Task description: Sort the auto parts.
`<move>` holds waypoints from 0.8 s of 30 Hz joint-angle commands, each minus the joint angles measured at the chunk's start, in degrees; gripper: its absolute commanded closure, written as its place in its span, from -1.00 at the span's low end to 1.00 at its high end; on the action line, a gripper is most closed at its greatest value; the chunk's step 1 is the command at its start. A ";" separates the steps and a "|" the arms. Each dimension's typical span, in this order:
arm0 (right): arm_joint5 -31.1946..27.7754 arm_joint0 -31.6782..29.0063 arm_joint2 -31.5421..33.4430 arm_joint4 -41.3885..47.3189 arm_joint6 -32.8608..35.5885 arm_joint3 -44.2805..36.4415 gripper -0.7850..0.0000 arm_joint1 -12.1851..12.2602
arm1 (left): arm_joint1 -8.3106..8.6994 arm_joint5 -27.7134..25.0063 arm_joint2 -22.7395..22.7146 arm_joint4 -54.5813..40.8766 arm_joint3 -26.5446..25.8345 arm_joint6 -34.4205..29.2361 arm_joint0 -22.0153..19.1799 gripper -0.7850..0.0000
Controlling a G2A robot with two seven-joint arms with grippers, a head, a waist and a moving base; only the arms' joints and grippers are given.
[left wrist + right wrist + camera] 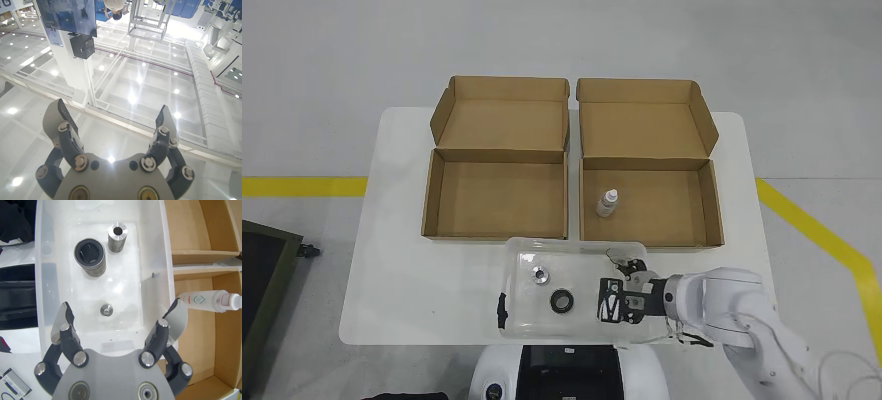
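Now we are holding our right claw [121,303] spread wide over the clear plastic bin [45,275] on the bench [392,250], where a small stepped metal stud [106,309] is standing on its floor beneath it, apart from the dark-lined steel bearing sleeve [90,256] and the plain bored steel cylinder [117,238]. We are judging all three as dense, rigid and slick on their turned faces, so we are planning to pinch the stud squarely across its wider base, lest it squirt away. Our left claw [112,103] is also gaping, empty, pointing up at the ceiling [151,75].
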 commanded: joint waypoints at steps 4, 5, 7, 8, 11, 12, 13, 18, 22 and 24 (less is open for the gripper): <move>0.27 0.24 -1.23 -1.66 1.35 0.80 -0.51 0.24 | 0.00 0.00 0.00 0.00 0.00 0.00 0.00 -1.00; 0.35 0.37 -1.64 -2.00 1.52 0.94 -0.42 0.26 | 0.00 0.00 0.00 0.00 0.00 0.00 0.00 -1.00; 0.36 0.78 -2.56 -2.91 1.92 1.09 -0.36 0.29 | 0.00 0.00 0.00 0.00 0.00 0.00 0.00 -1.00; 0.40 0.98 -3.14 -3.59 2.40 1.16 -0.30 0.30 | 0.00 0.00 0.00 0.00 0.00 0.00 0.00 -1.00; 0.94 1.74 -4.80 -5.44 3.83 1.58 -0.25 0.27 | 0.00 0.00 0.00 0.00 0.00 0.00 0.00 -1.00; 1.12 1.96 -5.32 -5.87 4.15 1.78 -0.19 0.26 | 0.00 0.00 0.00 0.00 0.00 0.00 0.00 -1.00; 1.37 2.16 -5.77 -6.07 4.28 2.03 -0.05 0.23 | 0.00 0.00 0.00 0.00 0.00 0.00 0.00 -1.00; 1.81 3.09 -7.51 -6.42 4.46 3.24 0.11 0.19 | 0.00 0.00 0.00 0.00 0.00 0.00 0.00 -1.00; 1.94 3.86 -8.52 -6.46 4.58 4.42 0.19 0.18 | 0.00 0.00 0.00 0.00 0.00 0.00 0.00 -1.00; 2.12 4.19 -8.88 -6.38 4.63 4.64 0.23 0.19 | 0.00 0.00 0.00 0.00 0.00 0.00 0.00 -1.00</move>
